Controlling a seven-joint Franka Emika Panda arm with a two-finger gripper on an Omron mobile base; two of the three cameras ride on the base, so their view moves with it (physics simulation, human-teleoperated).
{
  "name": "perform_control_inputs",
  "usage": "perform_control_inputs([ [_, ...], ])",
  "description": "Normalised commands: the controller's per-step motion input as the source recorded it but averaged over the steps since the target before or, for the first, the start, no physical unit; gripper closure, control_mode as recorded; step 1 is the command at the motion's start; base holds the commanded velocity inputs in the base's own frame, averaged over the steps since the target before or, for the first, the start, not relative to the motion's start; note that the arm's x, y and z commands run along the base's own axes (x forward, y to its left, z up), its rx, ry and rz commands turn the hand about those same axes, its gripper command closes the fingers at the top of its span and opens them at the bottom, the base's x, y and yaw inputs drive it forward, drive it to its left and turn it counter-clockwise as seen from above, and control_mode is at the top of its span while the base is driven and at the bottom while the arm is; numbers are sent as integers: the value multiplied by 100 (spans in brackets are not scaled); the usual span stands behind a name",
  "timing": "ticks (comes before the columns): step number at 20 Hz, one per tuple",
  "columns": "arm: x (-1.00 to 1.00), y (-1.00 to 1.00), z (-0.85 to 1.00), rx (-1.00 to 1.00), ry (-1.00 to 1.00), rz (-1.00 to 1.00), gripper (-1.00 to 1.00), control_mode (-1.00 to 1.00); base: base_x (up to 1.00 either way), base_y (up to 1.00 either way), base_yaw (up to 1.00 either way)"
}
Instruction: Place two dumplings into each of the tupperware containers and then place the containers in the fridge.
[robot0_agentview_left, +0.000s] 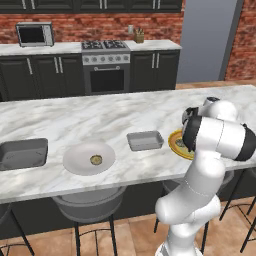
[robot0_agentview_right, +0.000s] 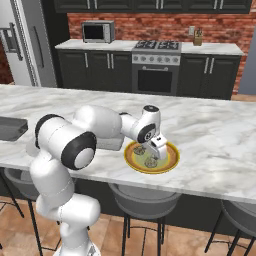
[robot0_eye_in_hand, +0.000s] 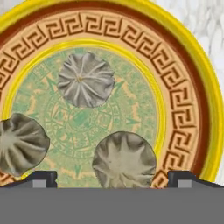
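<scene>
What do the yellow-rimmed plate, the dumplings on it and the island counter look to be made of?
Yellow-rimmed plate: looks like glazed ceramic, with a printed key-pattern band and a green medallion. Dumplings: soft dough by the look, matte grey-tan with pleats running to the centre. Island counter: polished marble or a marble-look slab, white with grey veining. All rendered, so these are guesses from appearance.

We reach arm (robot0_agentview_right: 100, 131) forward and right, elbow bent, wrist turned down. Gripper (robot0_eye_in_hand: 112, 177) points straight down, hangs low, jaws spread wide, nothing held between fingertips (robot0_eye_in_hand: 41, 177).
</scene>
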Motion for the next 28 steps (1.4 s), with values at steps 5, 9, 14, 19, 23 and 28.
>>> perform_control_inputs([
  [5,52,-24,-28,0,0,0,-100,-100,0,0,0],
  [9,43,-9,-25,0,0,0,-100,-100,0,0,0],
  [14,39,-2,-42,0,-1,0,-100,-100,0,0,0],
  [19,45,-8,-40,0,-1,0,-100,-100,0,0,0],
  [23,13,0,-44,-3,0,0,100,-100,0,0,0],
  [28,-43,7,-57,-2,3,0,100,-100,0,0,0],
])
